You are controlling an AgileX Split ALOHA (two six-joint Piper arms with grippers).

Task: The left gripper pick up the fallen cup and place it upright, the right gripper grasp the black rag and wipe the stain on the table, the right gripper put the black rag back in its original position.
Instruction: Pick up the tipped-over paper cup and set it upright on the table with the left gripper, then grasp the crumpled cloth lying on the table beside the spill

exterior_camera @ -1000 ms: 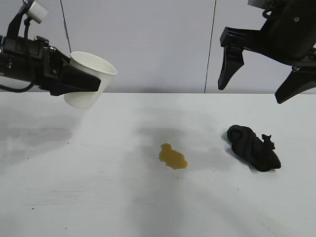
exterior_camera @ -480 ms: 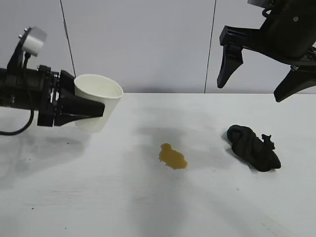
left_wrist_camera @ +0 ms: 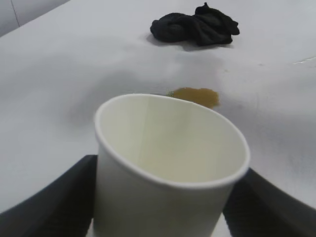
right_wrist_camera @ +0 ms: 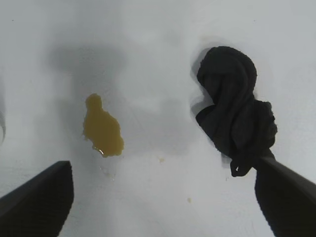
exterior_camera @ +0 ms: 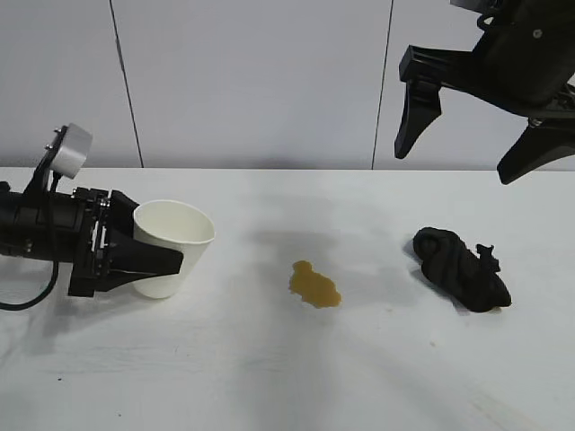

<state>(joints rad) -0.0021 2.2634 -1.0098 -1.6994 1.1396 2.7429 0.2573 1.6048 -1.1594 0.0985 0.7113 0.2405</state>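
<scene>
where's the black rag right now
In the exterior view the black rag lies on the table at the right, just right of the stain and below the raised right gripper.

I get even, bright light from overhead on the table (exterior_camera: 296,377), with no hard glare. Soft grey shadows lie on it beside the cup (exterior_camera: 172,258) and behind the stain (exterior_camera: 314,285). My exterior view is sharp throughout. In my left wrist view the cup's near wall looks slightly soft, and the black rag (left_wrist_camera: 195,28) farther off stays clear.
</scene>
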